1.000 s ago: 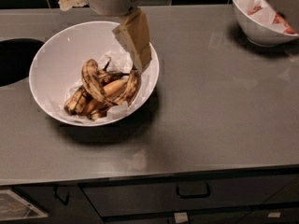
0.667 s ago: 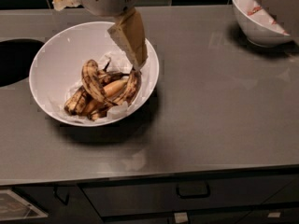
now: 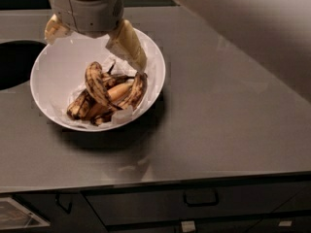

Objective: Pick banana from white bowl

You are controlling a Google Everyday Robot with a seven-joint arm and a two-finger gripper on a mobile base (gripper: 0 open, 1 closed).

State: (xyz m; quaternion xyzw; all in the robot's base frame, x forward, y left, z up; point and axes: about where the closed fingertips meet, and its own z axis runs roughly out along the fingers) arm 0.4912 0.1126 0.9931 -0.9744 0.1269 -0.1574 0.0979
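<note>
The white bowl [image 3: 51, 64] stands on the grey counter, left of centre, lined with crumpled white paper. Several overripe bananas lie in it. The strongly arched banana [image 3: 96, 83], dull yellow with dark streaks, lies on top of the pile. A smoother orange-yellow one [image 3: 120, 91] lies beside it. My gripper [image 3: 95, 51] hangs over the back of the bowl, open, with its fingers spread wide. Its right finger [image 3: 127, 43] reaches down to the rightmost banana [image 3: 138, 87]. Its left finger [image 3: 55, 29] is over the bowl's back-left rim. It holds nothing.
A dark round opening [image 3: 13, 62] is set in the counter at the left. A pale blurred surface [image 3: 252, 28] covers the back right corner. Dark drawers with handles [image 3: 199, 196] run under the counter's front edge.
My gripper has come down and slightly left over the bowl. The second white bowl at the back right no longer shows. The bananas have not moved.
</note>
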